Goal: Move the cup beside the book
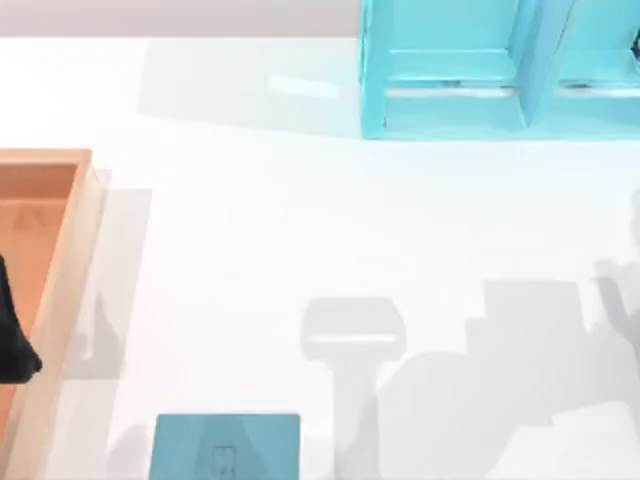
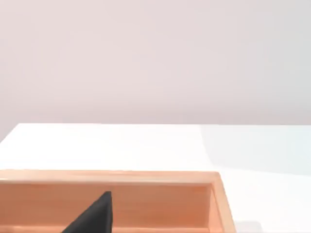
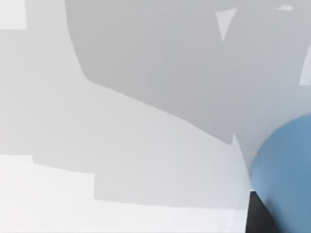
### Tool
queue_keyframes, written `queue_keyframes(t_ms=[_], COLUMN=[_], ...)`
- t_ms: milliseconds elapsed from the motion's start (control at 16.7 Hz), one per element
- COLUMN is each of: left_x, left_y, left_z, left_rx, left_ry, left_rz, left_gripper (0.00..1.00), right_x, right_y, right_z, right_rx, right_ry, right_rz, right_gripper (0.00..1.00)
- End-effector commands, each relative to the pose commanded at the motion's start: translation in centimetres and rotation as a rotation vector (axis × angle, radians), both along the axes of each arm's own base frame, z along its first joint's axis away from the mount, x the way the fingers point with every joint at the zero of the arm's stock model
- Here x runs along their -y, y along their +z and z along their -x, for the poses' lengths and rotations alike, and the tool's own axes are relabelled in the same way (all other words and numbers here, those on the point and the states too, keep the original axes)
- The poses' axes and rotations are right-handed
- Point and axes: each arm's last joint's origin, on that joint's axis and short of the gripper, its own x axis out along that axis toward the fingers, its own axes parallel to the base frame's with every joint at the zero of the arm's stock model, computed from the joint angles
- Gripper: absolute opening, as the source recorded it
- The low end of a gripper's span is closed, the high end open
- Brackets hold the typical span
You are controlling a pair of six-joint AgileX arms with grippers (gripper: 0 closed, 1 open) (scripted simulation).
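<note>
At the near edge of the white table (image 1: 300,230), left of centre in the top view, lies the book (image 1: 227,446), flat and teal with a faint emblem on its cover, partly cut off by the picture's lower border. The cup (image 3: 286,174) appears in the right wrist view as a rounded blue surface close to the camera, with a dark part of the arm just beside it; whether it is clasped or merely near cannot be told, and the state of the right gripper's fingers cannot be told either. On the left side of the table stands an orange wooden tray (image 1: 70,250), and a black part of the left arm (image 1: 12,340) hangs over its inner floor; the left wrist view looks along the tray's wall (image 2: 160,177) with a dark fingertip (image 2: 95,216) in front of it, but not whether the fingers are spread or pressed together. At the far edge, right of centre, stands a light cyan shelf unit (image 1: 450,70).
</note>
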Motion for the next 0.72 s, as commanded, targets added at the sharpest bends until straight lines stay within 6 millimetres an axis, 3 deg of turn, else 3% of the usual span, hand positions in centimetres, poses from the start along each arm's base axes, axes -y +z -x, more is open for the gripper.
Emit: queue_keyframes(t_ms=[300, 720], left_x=[0.0, 0.0], left_y=[0.0, 0.0], left_z=[0.0, 0.0], left_rx=[0.0, 0.0], left_ry=[0.0, 0.0], left_rz=[0.0, 0.0], left_gripper=[1.0, 1.0], right_x=[0.0, 0.0], right_y=[0.5, 4.9], right_z=[-0.1, 0.0], right_rx=[0.002, 0.0], right_ry=[0.001, 0.001], right_rz=[0.0, 0.0], right_gripper=[0.0, 0.0])
